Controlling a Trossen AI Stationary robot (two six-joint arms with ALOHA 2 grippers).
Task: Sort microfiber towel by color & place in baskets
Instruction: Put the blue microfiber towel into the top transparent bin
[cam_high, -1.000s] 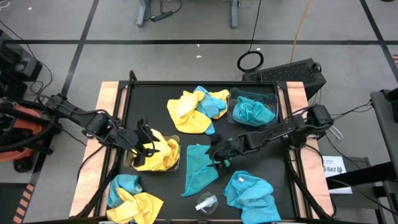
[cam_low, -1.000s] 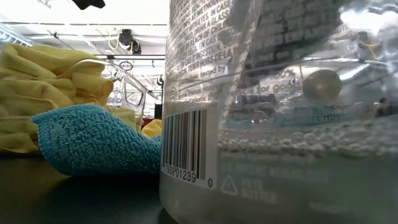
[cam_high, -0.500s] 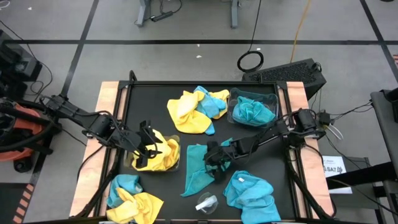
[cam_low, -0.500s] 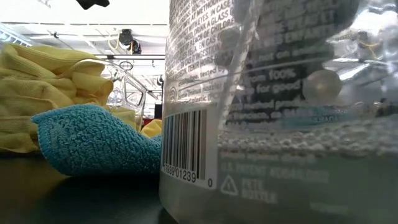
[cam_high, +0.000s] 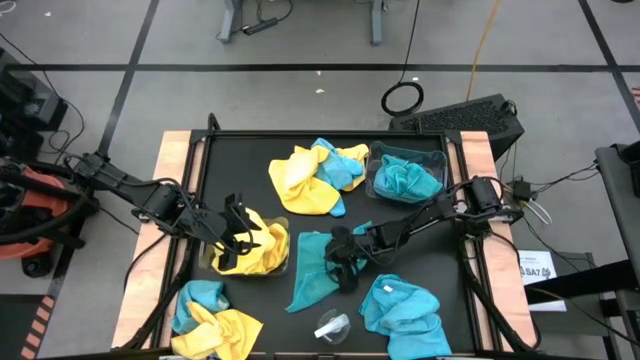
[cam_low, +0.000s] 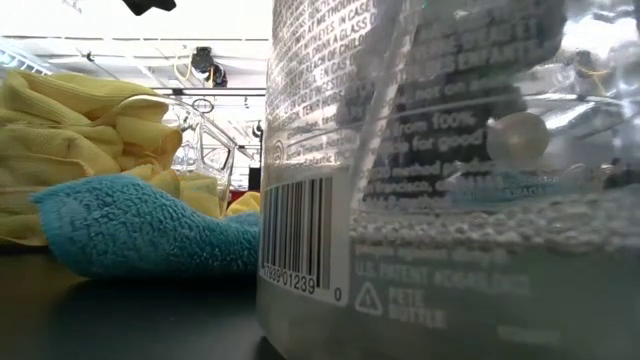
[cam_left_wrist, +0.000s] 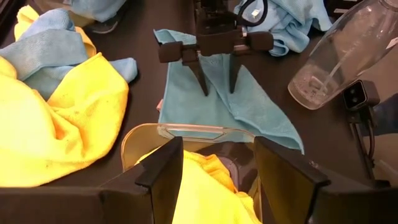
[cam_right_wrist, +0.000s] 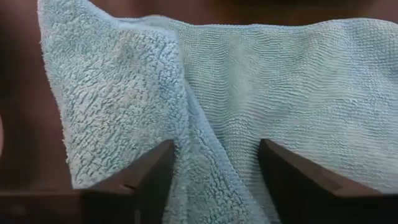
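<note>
On the black worktop (cam_high: 250, 160), the right basket (cam_high: 408, 176) at the far right holds only teal towels (cam_high: 406, 180). The left basket (cam_high: 252, 250) at mid-left holds a yellow towel (cam_high: 258, 248), and the left hand (cam_high: 232, 240) hangs over it with its fingers spread, grasping nothing. The right hand (cam_high: 340, 262) is down on a flat teal towel (cam_high: 312, 275) at the centre, fingers (cam_left_wrist: 202, 78) apart, straddling a raised fold, not yet clenched. Loose piles lie around: a yellow-and-teal heap (cam_high: 315, 172) far centre, another mixed heap (cam_high: 208, 318) near left, a teal pile (cam_high: 402, 305) near right. A clear bottle stands at the near edge.
</note>
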